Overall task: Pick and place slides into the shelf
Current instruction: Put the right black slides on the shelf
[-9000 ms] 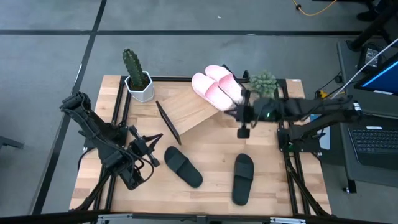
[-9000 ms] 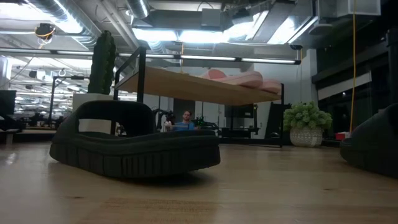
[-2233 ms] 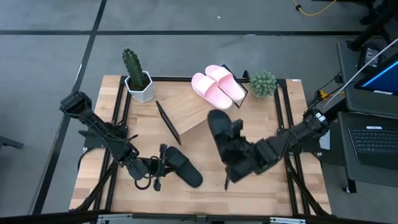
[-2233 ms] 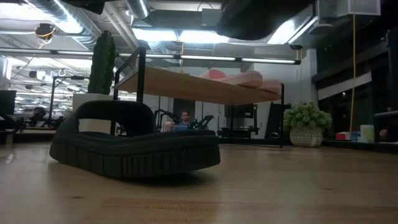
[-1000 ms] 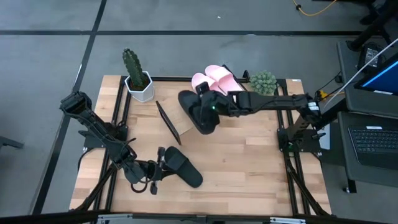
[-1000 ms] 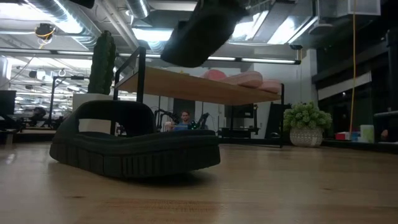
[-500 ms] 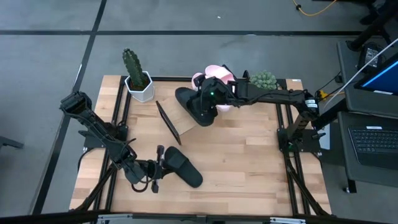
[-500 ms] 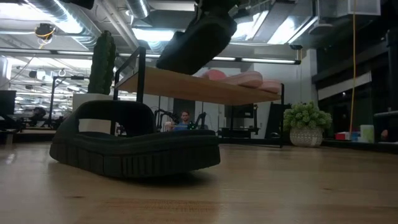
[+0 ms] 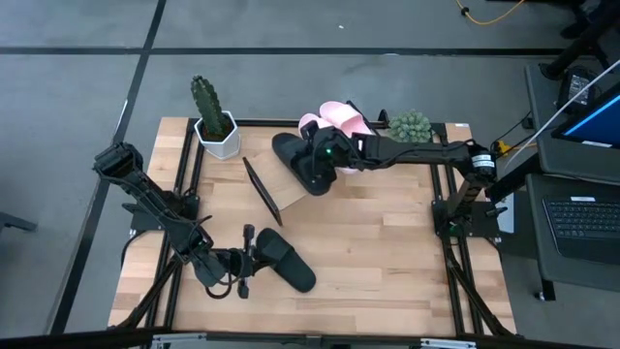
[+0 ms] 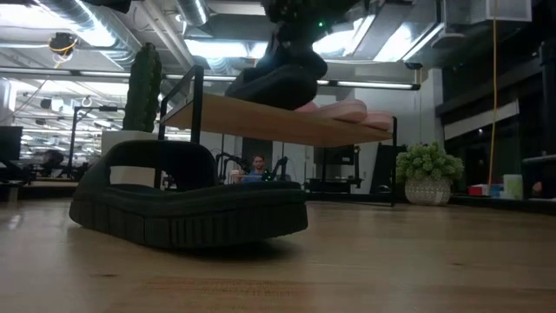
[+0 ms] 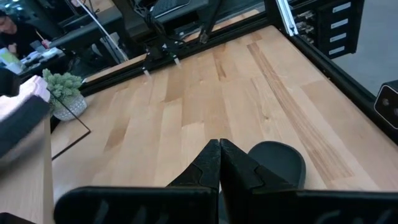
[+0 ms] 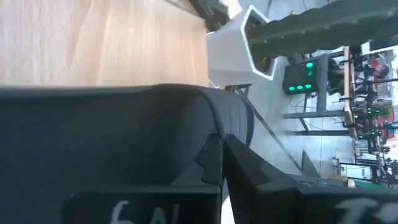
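The right gripper (image 9: 325,155) now clamps a matte black slide (image 9: 295,163) onto the slanted light-wood shelf (image 9: 291,179) — release comes next; the left gripper (image 9: 247,262) is pinched shut.

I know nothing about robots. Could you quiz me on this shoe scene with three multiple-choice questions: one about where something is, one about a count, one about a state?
1. Where is the black slide that the right end effector holds?
A. over the shelf, beside the pink slides
B. beside the cactus pot
C. on the floor

2. How many pink slides lie on the shelf?
A. none
B. two
C. four

3. What about the other black slide?
A. on the shelf
B. flat on the table, the left end effector at its end
C. lifted in the air

Answers: 1 A, the high view shows it over the slanted board. 2 B, a pale pair sits at the board's right end. 3 B, the low view shows its sole on the tabletop.
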Available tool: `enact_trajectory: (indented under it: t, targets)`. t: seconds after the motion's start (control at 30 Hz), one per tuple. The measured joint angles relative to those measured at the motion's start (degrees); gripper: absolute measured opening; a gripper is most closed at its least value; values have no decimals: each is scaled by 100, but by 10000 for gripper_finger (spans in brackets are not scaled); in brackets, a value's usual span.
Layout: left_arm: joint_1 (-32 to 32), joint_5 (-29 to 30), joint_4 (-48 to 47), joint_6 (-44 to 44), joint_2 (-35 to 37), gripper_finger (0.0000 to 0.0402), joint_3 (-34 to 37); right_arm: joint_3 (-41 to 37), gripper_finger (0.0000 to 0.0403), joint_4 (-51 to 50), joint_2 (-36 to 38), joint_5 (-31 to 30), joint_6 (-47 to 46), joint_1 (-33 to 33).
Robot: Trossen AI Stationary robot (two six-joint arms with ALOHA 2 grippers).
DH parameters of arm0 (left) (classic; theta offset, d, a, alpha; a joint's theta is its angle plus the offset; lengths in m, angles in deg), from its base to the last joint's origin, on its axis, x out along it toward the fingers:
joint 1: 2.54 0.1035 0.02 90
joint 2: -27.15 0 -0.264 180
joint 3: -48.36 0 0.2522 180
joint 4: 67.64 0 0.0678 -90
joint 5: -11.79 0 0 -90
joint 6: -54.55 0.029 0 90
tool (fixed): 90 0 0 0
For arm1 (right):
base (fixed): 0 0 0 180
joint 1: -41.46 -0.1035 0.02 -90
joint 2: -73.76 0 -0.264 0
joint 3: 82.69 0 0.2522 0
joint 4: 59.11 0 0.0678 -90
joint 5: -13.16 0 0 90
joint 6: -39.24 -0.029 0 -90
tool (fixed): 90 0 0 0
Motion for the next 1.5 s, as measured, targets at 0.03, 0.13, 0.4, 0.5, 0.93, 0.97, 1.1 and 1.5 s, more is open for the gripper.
enact_trajectory:
  t: [0.03,0.13,0.4,0.5,0.93,0.97,1.1,1.5]
  targets:
    - [0,0,0,0,0,0,0,-6,6,-24,-4,0,7,12]
    - [0,1,-2,0,0,0,0,-9,6,-38,-7,-8,-25,60]
    - [0,-1,-7,-14,0,0,0,-9,6,-141,-7,-65,-153,110]
    - [0,-1,-10,-17,0,0,0,-9,6,-159,-7,-74,-183,110]
    - [-2,-1,-15,-13,0,0,0,-7,6,-318,-24,-79,-478,110]
    - [-2,-1,-17,-13,0,0,0,-7,6,-318,-24,-81,-478,110]
    - [-2,-1,-17,-11,0,0,0,-7,6,-324,-28,-84,-485,110]
    - [-2,-1,-17,-9,0,0,0,-7,10,-344,-32,-98,-497,110]
